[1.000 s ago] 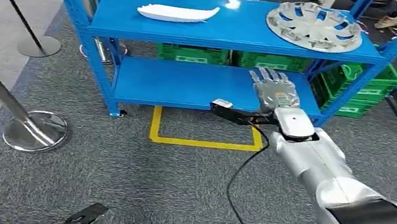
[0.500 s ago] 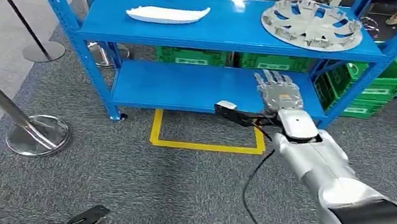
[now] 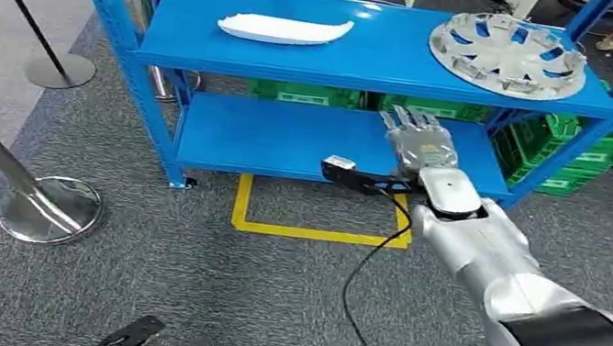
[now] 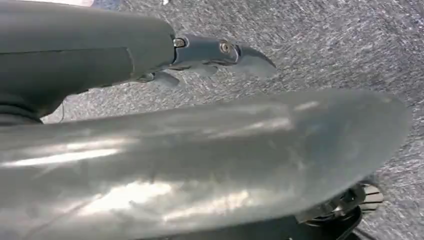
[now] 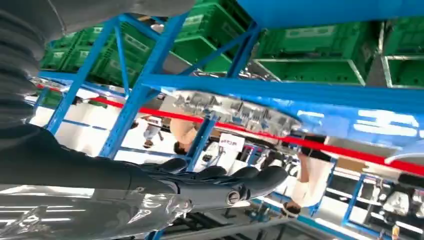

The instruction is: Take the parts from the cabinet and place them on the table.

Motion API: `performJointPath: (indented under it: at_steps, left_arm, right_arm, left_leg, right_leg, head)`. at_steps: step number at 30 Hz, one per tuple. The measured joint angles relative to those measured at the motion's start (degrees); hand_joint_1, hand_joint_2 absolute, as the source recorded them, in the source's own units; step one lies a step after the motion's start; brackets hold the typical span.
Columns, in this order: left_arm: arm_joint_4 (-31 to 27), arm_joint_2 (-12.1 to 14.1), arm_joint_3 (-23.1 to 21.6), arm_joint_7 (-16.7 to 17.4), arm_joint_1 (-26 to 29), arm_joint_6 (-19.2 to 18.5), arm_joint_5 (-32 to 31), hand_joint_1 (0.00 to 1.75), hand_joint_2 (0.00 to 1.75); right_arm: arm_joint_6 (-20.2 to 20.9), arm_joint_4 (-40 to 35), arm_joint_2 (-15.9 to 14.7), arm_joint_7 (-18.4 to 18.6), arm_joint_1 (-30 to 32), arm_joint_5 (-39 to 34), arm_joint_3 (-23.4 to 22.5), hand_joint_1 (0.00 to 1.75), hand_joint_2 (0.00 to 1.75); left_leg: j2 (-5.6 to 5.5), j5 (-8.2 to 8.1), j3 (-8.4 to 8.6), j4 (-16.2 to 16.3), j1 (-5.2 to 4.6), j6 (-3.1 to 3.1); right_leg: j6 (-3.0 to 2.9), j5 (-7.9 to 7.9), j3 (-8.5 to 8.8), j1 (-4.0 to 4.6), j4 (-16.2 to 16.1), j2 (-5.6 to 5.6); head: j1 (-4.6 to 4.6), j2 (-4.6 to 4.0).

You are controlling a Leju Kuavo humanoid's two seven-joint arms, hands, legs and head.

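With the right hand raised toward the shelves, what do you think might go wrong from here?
1. The right hand is level with the lower shelf, while the hubcap and the white part lie on the top shelf; lifting could knock that shelf's edge.
2. A black cable hangs from the wrist and might snag.
3. The wide hubcap may slip from an open hand.

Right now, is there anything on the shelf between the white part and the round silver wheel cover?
No. In the head view, only bare blue shelf lies between the white part and the wheel cover.

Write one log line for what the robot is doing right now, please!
stage: reaching | right hand: open, in front of blue rack | hubcap, white part: on top shelf, untouched
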Motion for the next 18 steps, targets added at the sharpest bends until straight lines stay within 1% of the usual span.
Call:
performJointPath:
  at_steps: [1, 2, 3, 4, 5, 6, 7, 8, 9, 10, 11, 12, 13, 14, 15, 16, 17, 18]
  left_arm:
    - [0.0, 0.0, 0.0, 0.0, 0.1, 0.0, 0.0, 0.0, 0.0]
    - [0.0, 0.0, 0.0, 0.0, 0.2, 0.0, 0.0, 0.0, 0.0]
    - [0.0, 0.0, 0.0, 0.0, 0.1, 0.0, 0.0, 0.0, 0.0]
    - [0.0, 0.0, 0.0, 0.0, 0.1, 0.0, 0.0, 0.0, 0.0]
    - [0.0, -0.1, 0.0, 0.0, 0.2, 0.0, 0.0, 0.0, 0.0]
    - [0.0, -0.1, 0.0, 0.0, 0.0, -0.1, 0.0, 0.0, 0.0]
    - [0.0, 0.0, 0.0, 0.0, -0.1, -0.1, 0.0, 0.0, 0.0]
    - [0.0, 0.0, 0.0, 0.0, -0.2, -0.1, 0.0, 0.0, 0.0]
    - [0.0, -0.1, 0.0, 0.0, -0.2, -0.1, 0.0, 0.0, 0.0]
    - [0.0, -0.1, 0.0, 0.0, -0.3, -0.1, 0.0, 0.0, 0.0]
    - [0.0, 0.0, 0.0, 0.0, -0.3, -0.1, 0.0, 0.0, 0.0]
    - [0.0, 0.0, 0.0, 0.0, -0.3, 0.0, 0.0, 0.0, 0.0]
    - [0.0, 0.0, 0.0, 0.0, -0.3, 0.0, 0.0, 0.0, 0.0]
    - [0.0, 0.0, 0.0, 0.0, -0.3, 0.0, 0.0, 0.0, 0.0]
    - [0.0, 0.0, 0.0, 0.0, -0.2, 0.0, 0.0, 0.0, 0.0]
    - [0.0, 0.0, 0.0, 0.0, -0.1, 0.0, 0.0, 0.0, 0.0]
    - [0.0, 0.0, 0.0, 0.0, 0.0, 0.0, 0.0, 0.0, 0.0]
    - [0.0, 0.0, 0.0, 0.0, 0.0, 0.0, 0.0, 0.0, 0.0]
  right_arm:
    - [0.0, 0.0, 0.0, 0.0, 0.3, 0.0, 0.0, 0.0, 1.75]
    - [0.0, 0.0, 0.0, 0.0, 0.3, 0.0, 0.0, 0.0, 1.75]
    - [0.0, 0.0, 0.0, 0.0, 0.2, 0.0, 0.0, 0.0, 1.75]
    - [0.0, 0.0, 0.0, 0.0, 0.0, 0.0, 0.0, 0.0, 1.75]
    - [0.0, 0.0, 0.0, 0.0, -0.2, 0.0, 0.0, 0.0, 1.75]
    - [0.0, 0.0, 0.0, 0.1, -0.6, 0.0, 0.0, 0.0, 1.75]
    - [0.0, -0.1, 0.0, 0.1, -0.8, 0.0, 0.0, 0.0, 1.75]
    - [0.0, -0.2, 0.0, 0.0, -0.7, 0.0, 0.1, 0.0, 1.75]
    - [0.0, -0.2, 0.0, 0.0, -0.8, 0.0, 0.1, 0.0, 1.75]
    - [0.0, -0.2, 0.0, 0.0, -0.9, 0.0, 0.1, 0.0, 1.75]
    - [0.0, -0.2, -0.1, 0.2, -1.0, 0.0, 0.1, 0.0, 1.75]
    - [0.0, -0.3, 0.0, 0.2, -1.2, 0.0, 0.1, 0.0, 1.75]
    - [0.0, -0.3, 0.0, 0.2, -1.3, 0.0, 0.1, 0.0, 1.75]
    - [0.0, -0.2, 0.0, 0.2, -1.1, 0.0, 0.1, 0.0, 1.75]
    - [0.0, -0.2, 0.0, 0.2, -0.8, 0.0, 0.1, 0.0, 1.75]
    - [0.0, -0.2, 0.0, 0.2, -0.6, 0.0, 0.1, 0.0, 1.75]
    - [0.0, -0.2, 0.0, 0.2, -0.4, 0.0, 0.1, 0.0, 1.75]
    - [0.0, -0.2, 0.0, 0.2, -0.5, 0.0, 0.1, 0.0, 1.75]
  left_leg:
    - [-0.19, -0.47, 0.62, 0.0, -0.11, 0.0]
    - [-0.3, -0.95, 1.32, 0.0, -0.23, 0.02]
    - [-0.36, -1.45, 2.13, 0.0, -0.39, 0.02]
    - [-0.36, -2.03, 3.01, 0.0, -0.51, -0.02]
    - [-0.36, -2.66, 3.52, -0.1, -0.52, -0.16]
    - [-0.35, -3.1, 3.88, 0.2, -0.78, -0.49]
    - [-0.25, -3.33, 3.6, 0.1, -0.75, -0.79]
    - [-0.21, -3.32, 3.94, 0.2, -0.72, -1.06]
    - [-0.21, -3.34, 4.16, 0.2, -0.71, -1.21]
    - [-0.23, -4.0, 4.25, 0.2, -0.73, -1.51]
    - [-0.05, -4.48, 3.89, 1.4, -0.73, -1.98]
    - [-0.01, -5.44, 2.08, 4.6, -0.55, -2.53]
    - [0.02, -6.76, -0.75, 9.1, -0.27, -2.95]
    - [0.05, -8.03, -3.7, 13.3, -0.06, -3.29]
    - [0.09, -8.94, -6.31, 16.3, 0.09, -3.55]
    - [0.1, -8.84, -7.8, 17.1, 0.23, -3.67]
    - [0.11, -7.19, -8.08, 15.7, 0.34, -3.73]
    - [0.12, -4.27, -7.26, 12.4, 0.4, -3.77]
  right_leg:
    - [-0.12, 0.93, -1.06, 0.09, -0.1, -0.01]
    - [-0.32, 3.1, -0.94, 0.15, -2.3, -0.01]
    - [-0.6, 6.16, 0.1, 0.21, -6.2, -0.01]
    - [-0.96, 9.72, 1.61, 0.37, -11.1, -0.01]
    - [-1.43, 13.55, 2.89, 0.61, -15.5, -0.02]
    - [-1.59, 12.08, 3.43, 0.84, -17.2, -0.03]
    - [-1.6, 11.6, 4.35, 0.86, -17.7, 0.02]
    - [-1.74, 11.86, 4.31, 0.95, -18.1, 0.05]
    - [-2.0, 11.52, 4.54, 0.95, -18.1, 0.04]
    - [-2.21, 11.43, 5.32, 0.43, -18.2, 0.06]
    - [-2.39, 11.24, 5.72, 0.36, -18.4, 0.09]
    - [-2.66, 11.0, 6.03, 0.26, -18.4, 0.07]
    - [-2.72, 10.69, 6.29, 0.2, -18.4, 0.1]
    - [-2.65, 10.32, 6.62, 0.12, -18.4, 0.11]
    - [-2.53, 9.92, 6.97, 0.02, -18.4, 0.12]
    - [-2.35, 9.46, 7.47, -0.13, -18.4, 0.12]
    - [-2.03, 8.88, 8.2, -0.35, -18.4, 0.12]
    - [-1.78, 8.31, 8.98, -0.6, -18.4, 0.12]
  head:
    - [0.07, 0.0]
    - [0.04, 0.0]
    - [0.04, 0.0]
    - [0.04, 0.0]
    - [0.02, 0.0]
    - [-0.13, 0.0]
    - [0.11, 0.0]
    - [0.17, 0.0]
    - [0.18, 0.0]
    - [0.17, 0.0]
    - [0.26, 0.0]
    - [-0.31, 0.0]
    - [-0.24, 0.0]
    - [-0.33, 0.0]
    - [-0.24, 0.0]
    - [-0.31, 0.0]
    - [-0.26, 0.0]
    - [-0.26, 0.0]
